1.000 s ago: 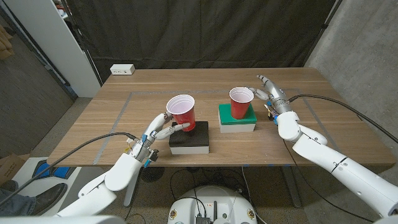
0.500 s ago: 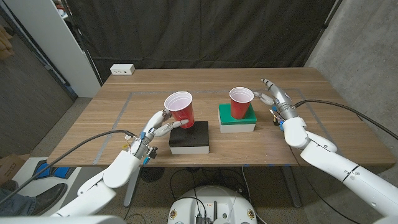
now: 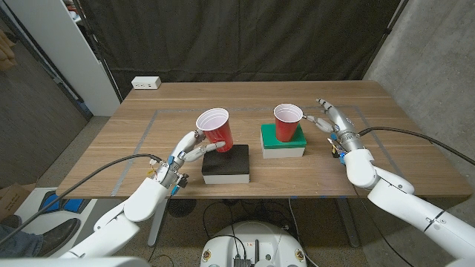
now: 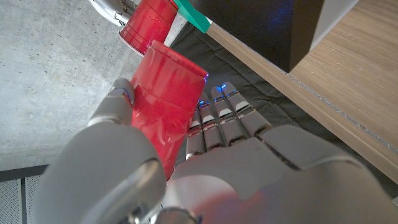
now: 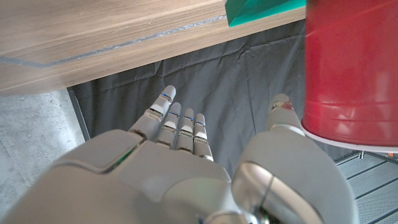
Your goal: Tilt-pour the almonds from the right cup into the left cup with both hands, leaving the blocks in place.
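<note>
Even, fairly bright light falls from above on the table (image 3: 133, 159) in the head view, with short soft shadows beside the blocks and no hard glare. The frame's edges bend slightly, and the dark curtain (image 3: 245, 37) at the top swallows detail. In both wrist views the near hand is soft and blurred, with small blue glints.

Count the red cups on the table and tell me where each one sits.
2. The left cup is gripped by the left hand, tilted at the black block. The right cup stands on the green block, beside the right hand.
</note>
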Controlling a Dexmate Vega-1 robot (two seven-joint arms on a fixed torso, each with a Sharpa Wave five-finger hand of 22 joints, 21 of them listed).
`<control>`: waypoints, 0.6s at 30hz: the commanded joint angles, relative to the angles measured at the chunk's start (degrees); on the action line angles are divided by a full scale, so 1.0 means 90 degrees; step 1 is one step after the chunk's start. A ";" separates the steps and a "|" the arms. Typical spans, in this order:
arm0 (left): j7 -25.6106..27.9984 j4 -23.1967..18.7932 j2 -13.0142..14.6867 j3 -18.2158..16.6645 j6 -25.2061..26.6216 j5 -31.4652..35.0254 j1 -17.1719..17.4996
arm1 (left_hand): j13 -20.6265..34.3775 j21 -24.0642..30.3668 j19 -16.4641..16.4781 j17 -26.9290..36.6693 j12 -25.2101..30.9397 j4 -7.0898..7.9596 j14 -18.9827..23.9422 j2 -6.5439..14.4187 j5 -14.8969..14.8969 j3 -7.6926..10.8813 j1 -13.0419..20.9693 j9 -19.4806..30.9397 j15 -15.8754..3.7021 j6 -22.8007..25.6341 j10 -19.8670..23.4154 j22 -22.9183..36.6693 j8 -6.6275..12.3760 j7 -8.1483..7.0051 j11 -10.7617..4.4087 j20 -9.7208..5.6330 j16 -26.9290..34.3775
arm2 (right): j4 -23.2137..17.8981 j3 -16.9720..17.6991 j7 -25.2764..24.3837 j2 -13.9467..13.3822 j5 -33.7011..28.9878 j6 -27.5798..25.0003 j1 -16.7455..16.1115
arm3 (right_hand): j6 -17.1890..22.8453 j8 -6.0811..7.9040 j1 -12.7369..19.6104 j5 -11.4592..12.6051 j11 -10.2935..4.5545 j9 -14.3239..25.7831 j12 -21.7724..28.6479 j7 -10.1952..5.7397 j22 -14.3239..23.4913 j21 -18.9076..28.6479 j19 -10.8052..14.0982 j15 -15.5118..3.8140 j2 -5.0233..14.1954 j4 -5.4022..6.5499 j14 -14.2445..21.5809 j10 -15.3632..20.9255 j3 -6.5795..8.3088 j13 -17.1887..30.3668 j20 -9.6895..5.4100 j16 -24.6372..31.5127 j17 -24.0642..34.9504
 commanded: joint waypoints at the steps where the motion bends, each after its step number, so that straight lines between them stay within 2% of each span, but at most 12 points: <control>1: -0.0075 0.0034 -0.0034 0.0066 0.0037 -0.0048 -0.0123 | 0.0020 -0.0003 0.0062 0.0007 -0.0023 0.0006 0.0055 -0.0018 0.0004 -0.0027 -0.0005 0.0016 -0.0385 0.0025 0.0011 0.0023 -0.0006 0.0030 0.0010 -0.0444 -0.0007 | -0.0306 0.0264 -0.0119 -0.0124 -0.0047 0.0151 -0.0557 | 0.0045 0.0017 0.0035 0.0018 0.0006 0.0030 0.0031 -0.0008 0.0015 0.0025 0.0057 0.0005 0.0043 0.0001 0.0044 0.0032 0.0004 0.0036 -0.0027 0.0033 -0.0006; 18: -0.0055 -0.0101 0.0035 0.0061 0.0225 -0.0002 -0.0099 | 0.0023 -0.0018 0.0073 0.0010 -0.0047 0.0004 0.0064 0.0027 0.0013 -0.0068 0.0019 0.0019 -0.0377 0.0052 0.0022 0.0025 -0.0034 0.0038 0.0032 -0.0422 -0.0021 | -0.0859 0.0602 -0.0088 -0.0237 -0.0223 0.0179 -0.1268 | -0.0022 -0.0009 0.0043 0.0017 -0.0001 0.0030 0.0012 0.0016 0.0015 0.0002 0.0004 0.0032 0.0045 0.0001 -0.0006 -0.0016 -0.0002 0.0037 -0.0032 0.0014 -0.0008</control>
